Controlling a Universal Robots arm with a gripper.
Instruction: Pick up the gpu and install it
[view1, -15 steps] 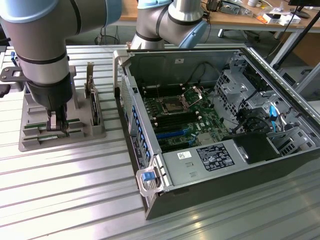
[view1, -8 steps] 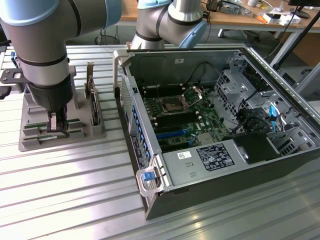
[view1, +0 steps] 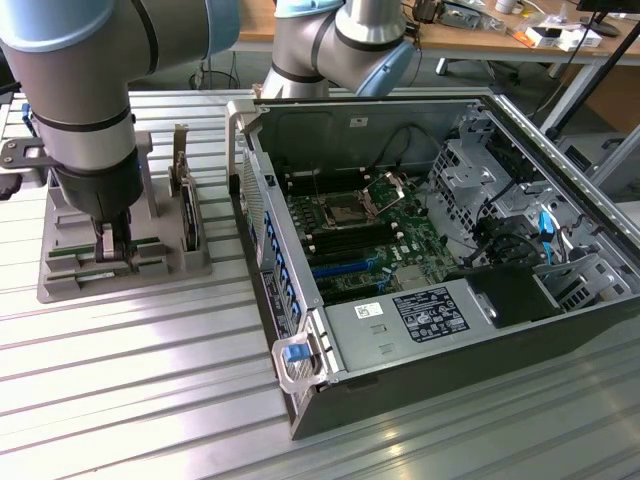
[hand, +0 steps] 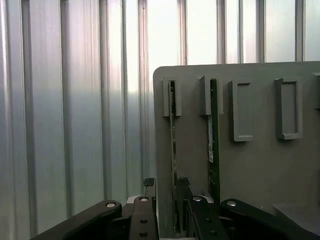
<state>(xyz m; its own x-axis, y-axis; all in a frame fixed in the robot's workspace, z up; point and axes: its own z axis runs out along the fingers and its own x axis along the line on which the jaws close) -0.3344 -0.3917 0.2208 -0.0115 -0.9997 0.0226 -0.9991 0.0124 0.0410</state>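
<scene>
The end of the green stick (hand: 173, 145) nearest the gripper (hand: 166, 185) gets lost between its fingers (hand: 183, 187), the grey holder (hand: 260, 170) runs off the frame edge, and that black label (view1: 432, 312) has text too tiny to read.

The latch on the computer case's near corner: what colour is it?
The latch is blue; the exterior view shows it best.

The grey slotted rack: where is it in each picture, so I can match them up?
Exterior view: the grey slotted rack sits on the ribbed metal table at the exterior view's left, beside the open computer case, under the gripper.
Wrist view: the rack lies just past the open gripper, with green sticks standing in its slots.
Shared landmark: the ribbed metal table under the rack.
</scene>
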